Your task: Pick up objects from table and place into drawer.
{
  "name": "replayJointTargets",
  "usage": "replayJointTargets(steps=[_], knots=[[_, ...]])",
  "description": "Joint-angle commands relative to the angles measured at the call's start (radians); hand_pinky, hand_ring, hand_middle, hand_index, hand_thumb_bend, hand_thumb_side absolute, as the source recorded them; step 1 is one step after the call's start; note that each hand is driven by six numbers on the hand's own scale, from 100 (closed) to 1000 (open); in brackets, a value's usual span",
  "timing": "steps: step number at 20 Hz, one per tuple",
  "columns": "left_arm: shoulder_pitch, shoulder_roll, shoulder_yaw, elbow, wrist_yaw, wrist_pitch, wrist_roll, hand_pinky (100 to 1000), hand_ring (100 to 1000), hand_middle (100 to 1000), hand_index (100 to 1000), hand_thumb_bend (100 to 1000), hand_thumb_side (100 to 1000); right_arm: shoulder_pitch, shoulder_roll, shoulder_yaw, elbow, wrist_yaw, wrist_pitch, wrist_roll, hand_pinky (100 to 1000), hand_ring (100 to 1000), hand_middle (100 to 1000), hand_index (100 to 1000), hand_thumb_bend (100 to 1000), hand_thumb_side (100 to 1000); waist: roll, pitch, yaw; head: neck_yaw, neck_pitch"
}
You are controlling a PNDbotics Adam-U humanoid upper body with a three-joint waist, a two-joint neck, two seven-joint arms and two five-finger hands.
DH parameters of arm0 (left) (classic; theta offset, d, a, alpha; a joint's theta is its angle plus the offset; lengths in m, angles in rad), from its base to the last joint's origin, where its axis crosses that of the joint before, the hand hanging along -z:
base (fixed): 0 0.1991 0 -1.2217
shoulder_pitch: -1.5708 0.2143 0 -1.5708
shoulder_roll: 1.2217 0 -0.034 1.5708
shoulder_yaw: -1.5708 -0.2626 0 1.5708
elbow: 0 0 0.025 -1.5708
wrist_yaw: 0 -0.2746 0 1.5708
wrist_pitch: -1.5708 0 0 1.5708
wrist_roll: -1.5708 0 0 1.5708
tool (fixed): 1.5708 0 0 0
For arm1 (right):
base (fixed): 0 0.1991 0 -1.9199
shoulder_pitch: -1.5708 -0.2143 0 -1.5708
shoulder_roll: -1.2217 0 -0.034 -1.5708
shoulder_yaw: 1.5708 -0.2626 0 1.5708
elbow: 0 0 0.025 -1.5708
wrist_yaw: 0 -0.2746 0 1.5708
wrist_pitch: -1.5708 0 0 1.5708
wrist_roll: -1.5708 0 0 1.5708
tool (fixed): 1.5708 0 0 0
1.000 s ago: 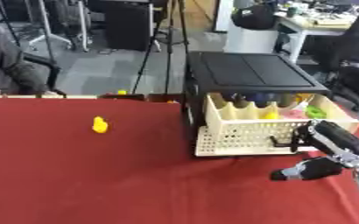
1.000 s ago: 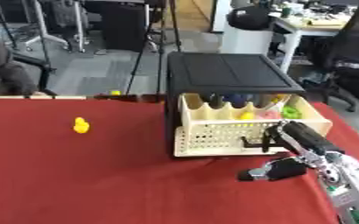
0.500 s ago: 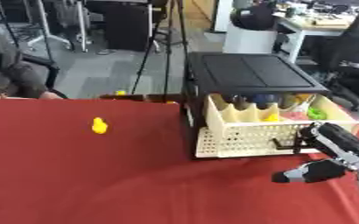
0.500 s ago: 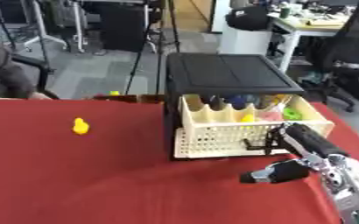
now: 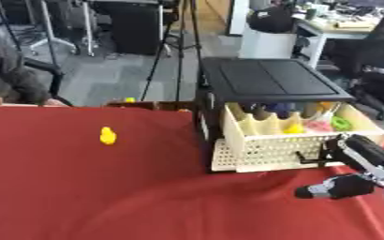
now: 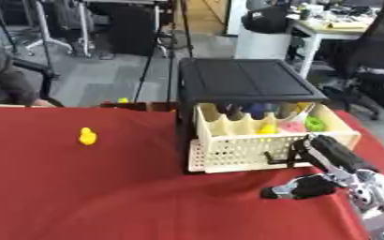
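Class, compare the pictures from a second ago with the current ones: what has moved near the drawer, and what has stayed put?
Very little changed. The right hand stays at the front of the open drawer, fingers at its dark handle, with at most a slight shift. Nothing was taken or let go. The yellow toy lies where it was on the red table, and the coloured things in the drawer are unchanged. The left hand is not in view.
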Motion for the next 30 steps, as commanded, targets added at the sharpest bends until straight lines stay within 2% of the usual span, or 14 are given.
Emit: replayJointTargets(steps=[1,19,24,30], knots=[[-0.008,0.037,0.01,-0.019,-0.002,-0.003,0.001,566,810,781,868,100,580,-0.01,-0.038,-0.017,-0.015,-0.009,0.003,-0.013,100,100,100,715,1000,692,0.008,-0.008,-0.004,0.001,-0.009],[-0.005,0.041,0.009,-0.016,-0.003,-0.008,-0.003,569,811,780,865,100,579,-0.079,-0.062,-0.045,-0.089,-0.036,0.018,-0.089,100,100,100,720,1000,819,0.007,-0.011,-0.01,0.003,-0.006],[-0.007,0.044,0.008,-0.014,-0.009,-0.009,-0.01,570,811,780,866,100,577,-0.057,-0.075,-0.051,-0.127,-0.052,0.022,-0.097,100,100,100,712,1000,820,0.005,-0.011,-0.012,0.006,-0.007],[-0.021,0.067,-0.005,0.001,-0.039,-0.028,-0.04,570,807,781,869,100,561,0.014,-0.088,-0.059,-0.175,-0.075,0.026,-0.102,100,100,100,697,1000,803,0.004,-0.01,-0.02,0.012,-0.007]])
